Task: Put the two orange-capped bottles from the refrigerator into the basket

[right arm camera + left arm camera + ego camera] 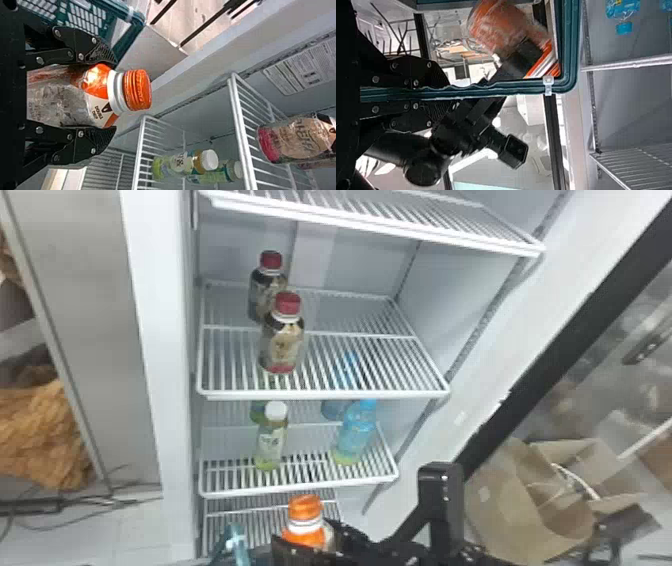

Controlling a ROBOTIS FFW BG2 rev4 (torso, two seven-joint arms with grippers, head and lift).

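At the bottom of the head view, my right gripper point(306, 536) holds an orange-capped bottle point(305, 510) upright, in front of the lowest shelves. The right wrist view has the right gripper point(113, 96) closed around the bottle point(99, 83), one finger on each side, cap beyond the fingertips. A teal basket point(236, 542) is just left of the bottle. In the left wrist view my left gripper point(445, 95) is clamped on the basket's rim point(526, 86); beyond that rim, a black finger of the right gripper crosses the orange bottle point(502, 23).
Two red-capped bottles point(283, 345) stand on a middle shelf point(350, 394). Below are white-capped bottles point(271, 440) and blue bottles point(357, 430). The open fridge door point(560, 330) runs along the right, with a cardboard box point(530, 500) beyond it.
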